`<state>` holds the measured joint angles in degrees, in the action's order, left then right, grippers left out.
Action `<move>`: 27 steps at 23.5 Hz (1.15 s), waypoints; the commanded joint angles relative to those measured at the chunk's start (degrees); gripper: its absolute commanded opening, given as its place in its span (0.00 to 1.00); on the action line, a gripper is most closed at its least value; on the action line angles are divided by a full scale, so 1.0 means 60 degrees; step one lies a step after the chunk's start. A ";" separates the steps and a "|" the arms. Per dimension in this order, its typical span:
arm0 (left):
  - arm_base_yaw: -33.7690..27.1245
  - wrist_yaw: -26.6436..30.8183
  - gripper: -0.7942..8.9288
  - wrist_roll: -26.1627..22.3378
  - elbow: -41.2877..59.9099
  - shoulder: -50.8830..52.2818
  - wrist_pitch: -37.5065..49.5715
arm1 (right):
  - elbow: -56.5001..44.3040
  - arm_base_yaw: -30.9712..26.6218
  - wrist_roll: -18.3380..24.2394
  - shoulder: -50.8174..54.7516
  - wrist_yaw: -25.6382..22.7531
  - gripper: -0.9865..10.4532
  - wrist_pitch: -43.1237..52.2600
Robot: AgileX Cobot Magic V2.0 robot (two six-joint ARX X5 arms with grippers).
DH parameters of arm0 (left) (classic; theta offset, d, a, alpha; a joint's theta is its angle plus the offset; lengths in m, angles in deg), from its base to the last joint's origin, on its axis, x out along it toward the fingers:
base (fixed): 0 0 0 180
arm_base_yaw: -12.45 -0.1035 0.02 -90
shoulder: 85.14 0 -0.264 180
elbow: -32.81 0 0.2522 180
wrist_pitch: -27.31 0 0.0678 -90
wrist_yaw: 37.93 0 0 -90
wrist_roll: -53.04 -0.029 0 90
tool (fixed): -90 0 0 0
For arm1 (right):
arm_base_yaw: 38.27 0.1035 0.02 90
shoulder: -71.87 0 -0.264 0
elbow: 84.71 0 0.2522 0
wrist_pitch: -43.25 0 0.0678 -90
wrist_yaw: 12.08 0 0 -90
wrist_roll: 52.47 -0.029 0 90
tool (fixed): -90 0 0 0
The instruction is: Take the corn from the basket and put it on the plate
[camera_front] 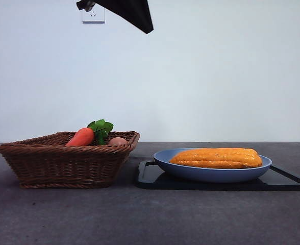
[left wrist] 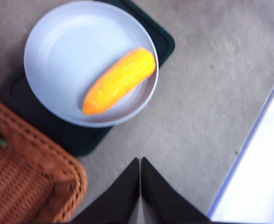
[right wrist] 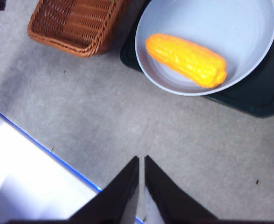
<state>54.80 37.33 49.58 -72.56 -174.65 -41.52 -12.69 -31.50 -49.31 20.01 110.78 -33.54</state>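
The orange-yellow corn lies on its side in the light-blue plate, near the rim. To the plate's left stands the brown wicker basket. My left gripper hangs high above the table, shut and empty, well clear of the corn. My right gripper is also raised, shut on nothing. A black arm tip shows at the top of the front view.
The plate rests on a flat black tray. In the basket lie a red-orange carrot with green leaves and a pale round object. A white, blue-edged surface borders the grey table.
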 commanded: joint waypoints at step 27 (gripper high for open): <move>-0.2586 0.0029 0.09 -0.0900 0.0831 0.2200 0.5905 | 0.0182 0.0040 0.0066 -0.0077 0.0022 0.09 0.0255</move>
<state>39.85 37.35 44.99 -68.65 -161.36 -6.90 -12.69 -31.50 -49.31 20.01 110.78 -32.56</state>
